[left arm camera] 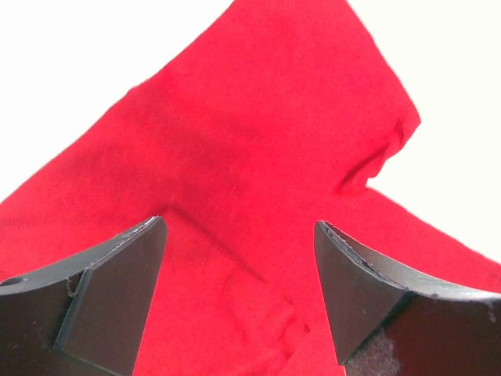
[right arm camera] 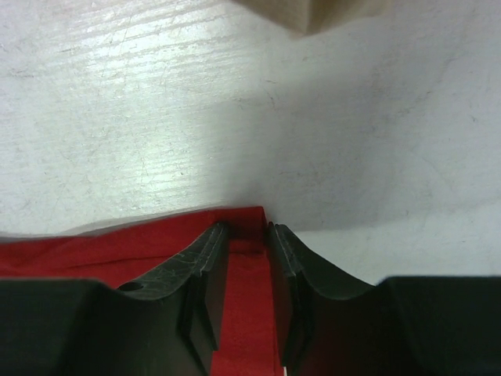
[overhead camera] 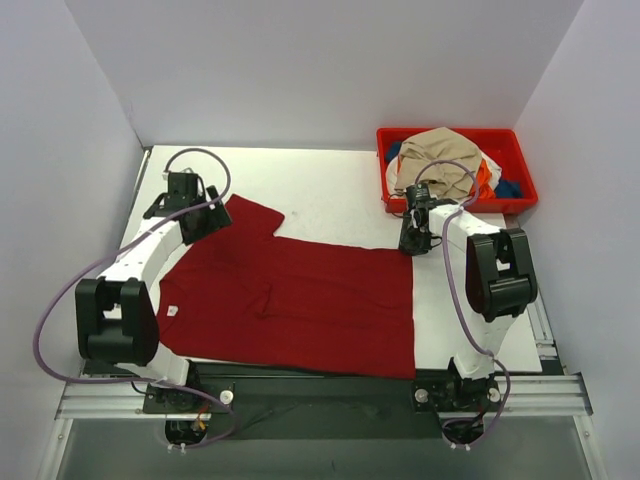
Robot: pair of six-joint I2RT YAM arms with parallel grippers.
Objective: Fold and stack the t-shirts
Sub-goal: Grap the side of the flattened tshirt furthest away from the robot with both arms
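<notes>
- The dark red t-shirt (overhead camera: 300, 300) lies spread flat on the white table (overhead camera: 330, 190), plain in colour, with mild creases near its middle. It fills the near centre, between the two arms.
- The left gripper (left arm camera: 239, 235) hangs over the far sleeve with its fingers (left arm camera: 117, 290) spread wide. We see only red cloth under the gap and nothing between the fingers.
- The right gripper (right arm camera: 246, 235) has its fingers (right arm camera: 207, 266) drawn close on the far hem corner, with a strip of red cloth between them, not yet gripped.
- The shirt's long axis runs left to right. The small white neck label (overhead camera: 170, 311) is by the left arm, the hem is on the right, and one sleeve points away toward the far left.
- In the far right corner a red bin (overhead camera: 520, 150) holds a crumpled tan t-shirt (overhead camera: 440, 155) on top of orange, white and blue cloth.
</notes>
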